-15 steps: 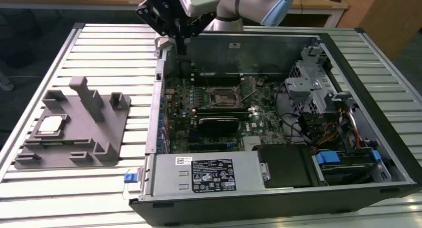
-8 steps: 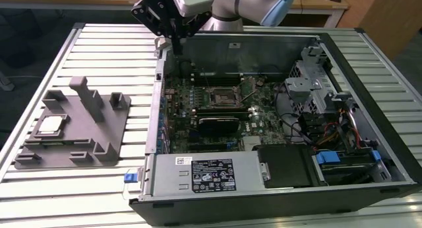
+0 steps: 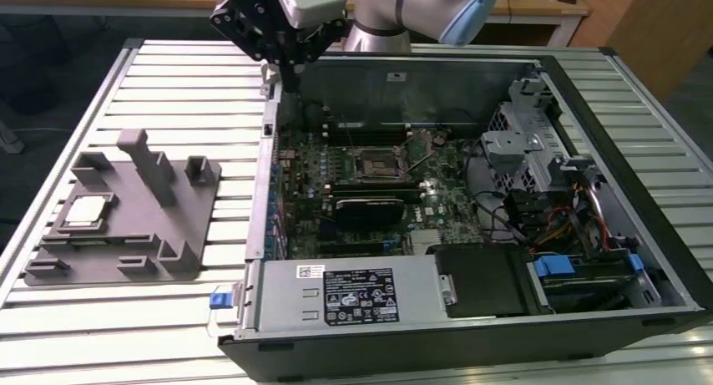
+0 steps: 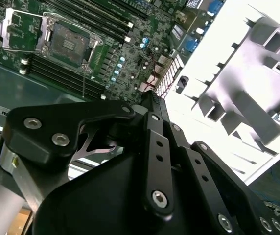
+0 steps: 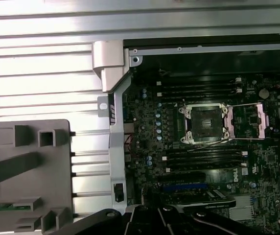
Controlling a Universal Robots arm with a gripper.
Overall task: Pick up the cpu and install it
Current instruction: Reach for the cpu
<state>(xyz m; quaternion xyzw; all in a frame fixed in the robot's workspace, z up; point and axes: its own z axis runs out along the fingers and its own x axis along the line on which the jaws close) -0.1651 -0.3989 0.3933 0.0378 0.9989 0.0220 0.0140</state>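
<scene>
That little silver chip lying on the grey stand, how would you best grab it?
Best from straight above, pinching two opposite edges of the cpu. It lies flat, metal top up, on the grey fixture, so only its thin sides likely offer a hold; a sideways approach would probably meet the fixture's raised blocks.

Exterior view looks steeply down over the whole open computer case (image 3: pixel 446 84). First wrist view faces straight down, nearer in; second wrist view slants past the gripper (image 4: pixel 149 95), closest of all. All three share the socket (image 3: pixel 373 161) and grey fixture (image 3: pixel 134 226).
</scene>
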